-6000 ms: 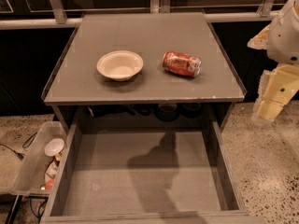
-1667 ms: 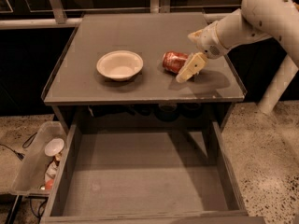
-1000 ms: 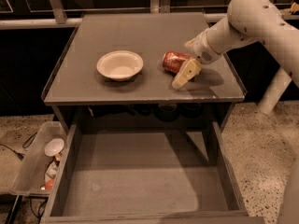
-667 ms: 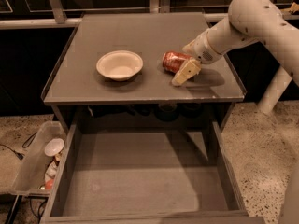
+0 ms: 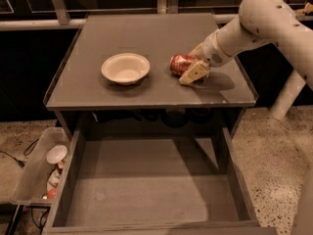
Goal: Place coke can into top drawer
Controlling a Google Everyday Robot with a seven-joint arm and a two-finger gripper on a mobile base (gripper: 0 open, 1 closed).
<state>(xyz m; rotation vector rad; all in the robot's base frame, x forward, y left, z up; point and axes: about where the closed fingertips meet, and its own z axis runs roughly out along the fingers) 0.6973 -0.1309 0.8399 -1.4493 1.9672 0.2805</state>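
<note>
The coke can (image 5: 181,63) lies on its side on the grey cabinet top (image 5: 146,33), right of centre. My gripper (image 5: 194,62) is at the can's right end, open, with one cream finger (image 5: 193,73) in front of the can and the other behind it. The can rests on the surface between them. The top drawer (image 5: 151,190) is pulled out below the cabinet front, its flat grey floor bare. My white arm (image 5: 254,23) reaches in from the upper right.
A cream-white bowl (image 5: 125,67) sits left of the can on the cabinet top. A clear plastic bin (image 5: 34,173) of clutter stands on the floor left of the drawer. A white post (image 5: 286,94) stands to the right. A metal railing (image 5: 58,4) runs behind.
My arm came in from the right and brought the gripper down at the can's right end. Over the last second it began closing around the can. The can has not moved.
</note>
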